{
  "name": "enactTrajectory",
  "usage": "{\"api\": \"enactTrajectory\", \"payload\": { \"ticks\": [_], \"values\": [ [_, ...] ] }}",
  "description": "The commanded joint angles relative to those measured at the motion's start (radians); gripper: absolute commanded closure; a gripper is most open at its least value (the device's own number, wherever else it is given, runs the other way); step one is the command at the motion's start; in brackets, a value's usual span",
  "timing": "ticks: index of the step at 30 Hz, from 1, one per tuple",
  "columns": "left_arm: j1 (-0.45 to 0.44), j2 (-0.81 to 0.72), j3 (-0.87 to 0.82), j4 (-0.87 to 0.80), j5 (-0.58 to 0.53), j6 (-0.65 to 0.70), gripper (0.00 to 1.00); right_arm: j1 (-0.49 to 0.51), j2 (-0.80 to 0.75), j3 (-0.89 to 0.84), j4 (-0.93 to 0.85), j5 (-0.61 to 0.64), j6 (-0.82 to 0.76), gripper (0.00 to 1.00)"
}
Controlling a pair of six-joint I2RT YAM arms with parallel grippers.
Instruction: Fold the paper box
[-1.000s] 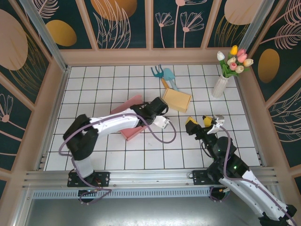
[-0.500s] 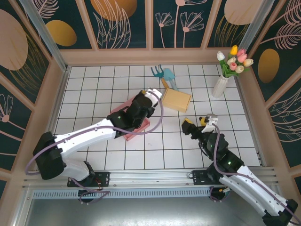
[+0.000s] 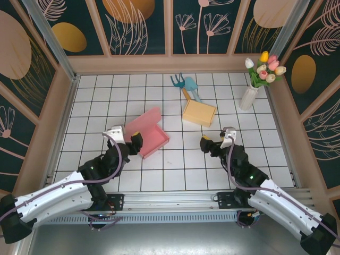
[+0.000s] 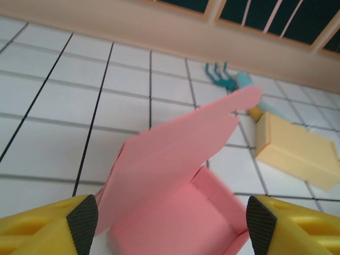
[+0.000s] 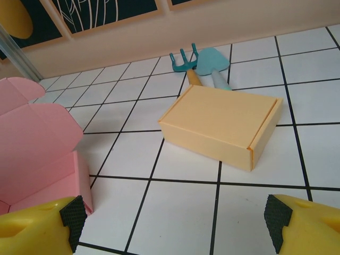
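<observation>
- L gripper (image 4: 171, 220): jaws wide, nothing held; black pads (image 4: 82, 218) at both edges of the wrist view.
- R gripper (image 5: 174, 218): jaws wide too, empty, over bare tile.
- Pink paper box (image 3: 151, 133): on the table, tray open, lid up and tilted back. It sits just ahead of the L gripper; can't tell if touching.
- Box is front-left of the R gripper, apart; closed yellow box (image 5: 220, 125) ahead of R.

paper boxes: two, one pink box (image 3: 151, 139), one yellow box (image 3: 199, 112) | garden tools: two, one teal hand fork (image 3: 177, 80), one teal trowel (image 3: 190, 83) | vases: one white vase (image 3: 247, 98) | tulip bunches (image 3: 265, 69): one | robot arms (image 3: 64, 188): two
</observation>
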Motion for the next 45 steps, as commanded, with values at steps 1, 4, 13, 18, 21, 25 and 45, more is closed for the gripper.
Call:
{"api": "enactTrajectory", "payload": {
  "ticks": [1,4,13,18,21,25,45],
  "values": [
    [0.016,0.012,-0.029,0.065,0.005,-0.056,0.21,-0.004,0.016,-0.006,0.050,-0.006,-0.023,0.10],
    [0.077,0.057,-0.050,0.086,-0.004,-0.050,0.17,-0.005,0.025,-0.011,0.065,-0.011,-0.031,0.10],
    [0.232,0.099,-0.132,0.353,0.191,0.224,0.17,-0.005,0.057,-0.017,0.087,-0.034,-0.040,0.11],
    [0.232,0.176,-0.108,0.381,0.224,0.329,0.27,-0.005,0.079,-0.012,0.089,-0.048,-0.041,0.11],
    [0.231,0.228,-0.093,0.357,0.197,0.308,0.30,-0.005,0.085,-0.012,0.090,-0.051,-0.041,0.11],
    [0.231,0.282,-0.100,0.371,0.151,0.288,0.34,-0.005,0.086,-0.011,0.090,-0.055,-0.041,0.11],
    [0.231,0.305,-0.111,0.549,0.646,0.408,1.00,-0.006,0.116,-0.020,0.156,-0.083,-0.100,0.10]
  ]
}}
